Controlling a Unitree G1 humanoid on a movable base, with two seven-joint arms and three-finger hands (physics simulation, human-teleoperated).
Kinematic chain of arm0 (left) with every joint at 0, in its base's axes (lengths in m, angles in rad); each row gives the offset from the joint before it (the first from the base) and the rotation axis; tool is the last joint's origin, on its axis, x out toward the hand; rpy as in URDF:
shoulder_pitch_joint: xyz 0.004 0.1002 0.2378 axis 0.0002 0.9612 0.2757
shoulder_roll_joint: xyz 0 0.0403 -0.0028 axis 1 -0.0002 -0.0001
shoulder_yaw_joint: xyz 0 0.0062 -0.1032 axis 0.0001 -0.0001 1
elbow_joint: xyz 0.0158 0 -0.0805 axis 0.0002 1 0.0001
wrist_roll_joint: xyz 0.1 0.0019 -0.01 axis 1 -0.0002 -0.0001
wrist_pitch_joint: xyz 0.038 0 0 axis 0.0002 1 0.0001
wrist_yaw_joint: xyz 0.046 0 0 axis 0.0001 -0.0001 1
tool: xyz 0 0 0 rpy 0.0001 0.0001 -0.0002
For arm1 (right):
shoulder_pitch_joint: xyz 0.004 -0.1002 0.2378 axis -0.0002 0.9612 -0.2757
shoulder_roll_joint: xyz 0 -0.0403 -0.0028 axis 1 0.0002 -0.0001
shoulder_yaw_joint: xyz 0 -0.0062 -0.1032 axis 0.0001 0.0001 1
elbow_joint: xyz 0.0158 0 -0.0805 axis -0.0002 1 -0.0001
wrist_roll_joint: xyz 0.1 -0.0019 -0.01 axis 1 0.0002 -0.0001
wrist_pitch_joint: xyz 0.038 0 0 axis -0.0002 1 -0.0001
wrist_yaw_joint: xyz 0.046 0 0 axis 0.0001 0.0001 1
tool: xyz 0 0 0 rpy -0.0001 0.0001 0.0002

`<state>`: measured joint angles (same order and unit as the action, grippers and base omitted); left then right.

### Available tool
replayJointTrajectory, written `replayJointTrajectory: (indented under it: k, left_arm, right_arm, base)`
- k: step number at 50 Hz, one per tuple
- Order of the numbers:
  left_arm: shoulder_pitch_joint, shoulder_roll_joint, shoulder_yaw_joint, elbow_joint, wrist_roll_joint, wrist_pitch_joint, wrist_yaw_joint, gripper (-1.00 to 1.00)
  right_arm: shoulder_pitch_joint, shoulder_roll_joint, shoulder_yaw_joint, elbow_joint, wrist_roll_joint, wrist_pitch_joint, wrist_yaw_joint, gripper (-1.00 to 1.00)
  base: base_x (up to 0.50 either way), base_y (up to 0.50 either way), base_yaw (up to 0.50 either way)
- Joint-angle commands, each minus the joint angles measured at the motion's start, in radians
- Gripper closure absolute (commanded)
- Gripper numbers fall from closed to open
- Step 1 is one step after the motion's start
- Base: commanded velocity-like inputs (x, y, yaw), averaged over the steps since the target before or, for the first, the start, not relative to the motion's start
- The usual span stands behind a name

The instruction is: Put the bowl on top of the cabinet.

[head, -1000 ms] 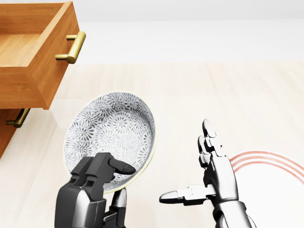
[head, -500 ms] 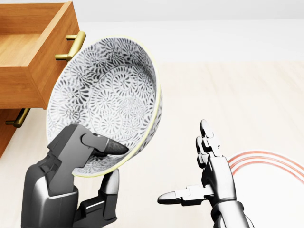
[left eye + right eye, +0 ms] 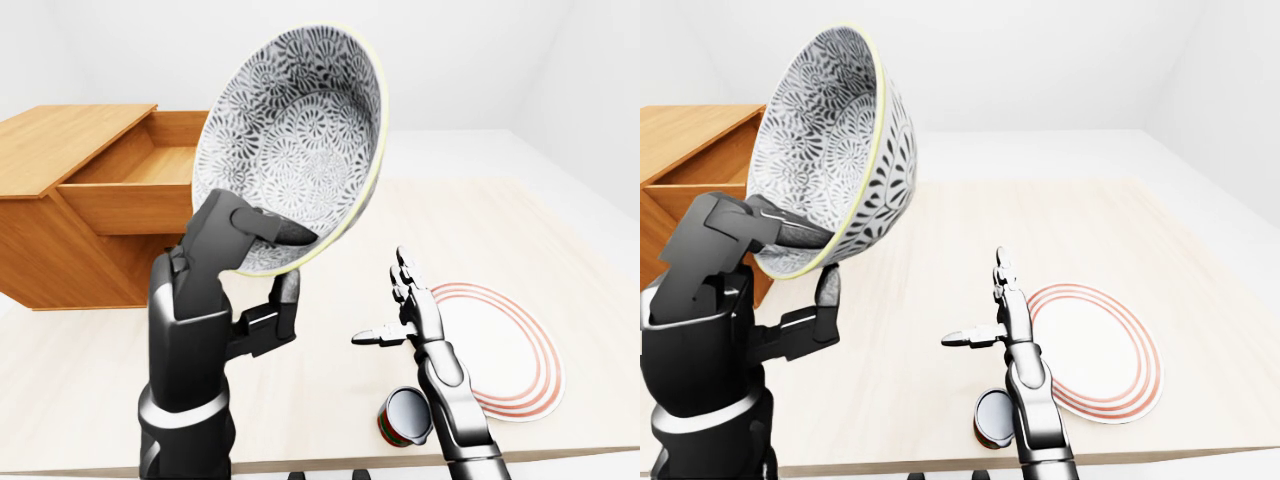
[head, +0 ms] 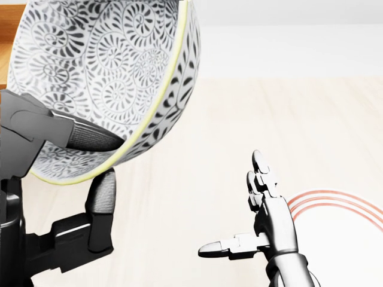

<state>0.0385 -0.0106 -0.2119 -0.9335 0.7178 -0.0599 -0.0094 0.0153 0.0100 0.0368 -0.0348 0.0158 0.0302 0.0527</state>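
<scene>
The bowl [image 3: 290, 130], grey-and-white patterned with a yellow rim, is held high in the left-eye view, tilted steeply so its opening faces left and up. My left hand [image 3: 278, 262] is shut on its lower rim, fingers inside and the thumb under the outside wall. The wooden cabinet [image 3: 55, 140] stands at the left, its flat top lower than the bowl and its top drawer [image 3: 130, 190] pulled out. My right hand [image 3: 385, 300] hovers open over the table right of the bowl, holding nothing. In the head view the bowl [image 4: 102, 72] fills the upper left and hides the cabinet.
A white plate with red rings [image 3: 500, 350] lies at the table's right. A small can [image 3: 405, 415] stands at the table's bottom edge under my right forearm. The light wooden table [image 3: 330, 230] runs from the cabinet to the plate.
My left hand has lifted the bowl up and closer to the camera, so it now covers the drawer in the head view. The right hand has not moved.
</scene>
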Motion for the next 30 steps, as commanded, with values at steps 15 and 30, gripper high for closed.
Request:
replayJointTrajectory:
  k: [15, 30]
  left_arm:
    - [-0.41, 0.198, 0.413, 0.035, -0.271, 0.147, -0.059, 0.95]
    - [-0.585, 0.443, 0.567, 0.239, -0.442, 0.147, 0.038, 0.95]
  right_arm:
    - [0.005, 0.0, 0.002, -0.006, 0.0, -0.001, 0.001, -1.0]
    - [0.009, -0.001, -0.001, -0.018, 0.006, 0.004, 0.004, -1.0]
  base:
    - [0.0, 0.0, 0.0]
    - [0.0, 0.0, 0.0]
